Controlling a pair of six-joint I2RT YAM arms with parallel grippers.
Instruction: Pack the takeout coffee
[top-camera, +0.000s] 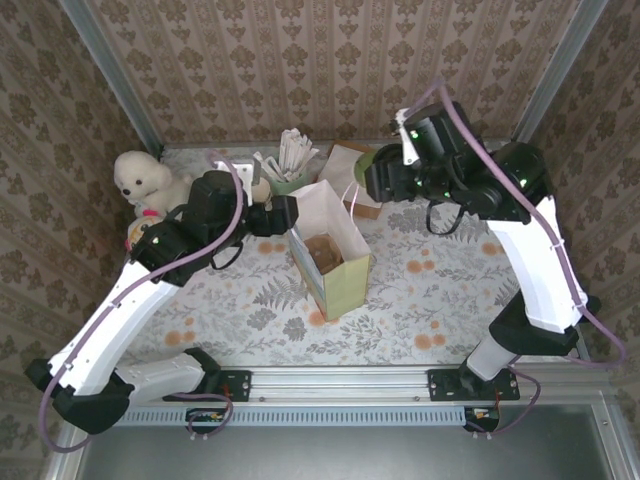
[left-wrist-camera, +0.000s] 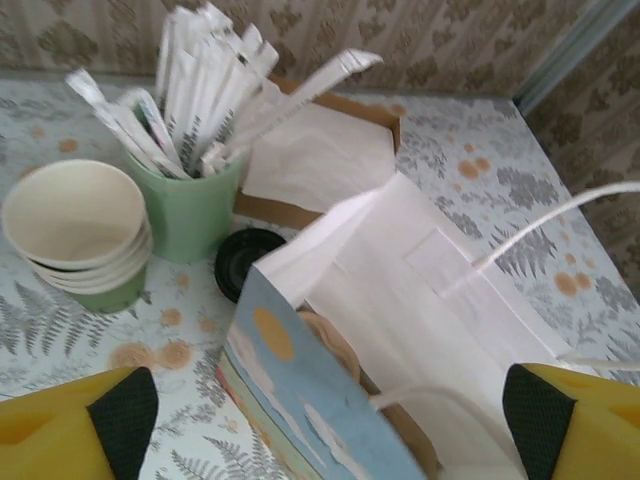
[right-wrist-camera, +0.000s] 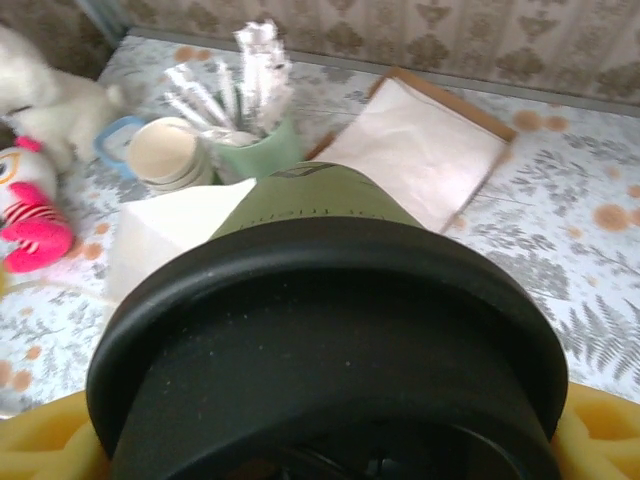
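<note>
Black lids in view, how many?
2. One caps the takeout coffee in the right gripper; the loose lid lies on the table beside the green holder. The bag may hide more.

coffee cup, black lid, clamped in right hand | paper bag just beyond | straw cup, napkin tray near worktop's far edge

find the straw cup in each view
Top external: straw cup at the back, centre, behind the bag.
Left wrist: upper left, right of the cup stack.
Right wrist: top, left of centre, above the coffee.
Shared landmark: the napkin tray, just right of it in every view.
</note>
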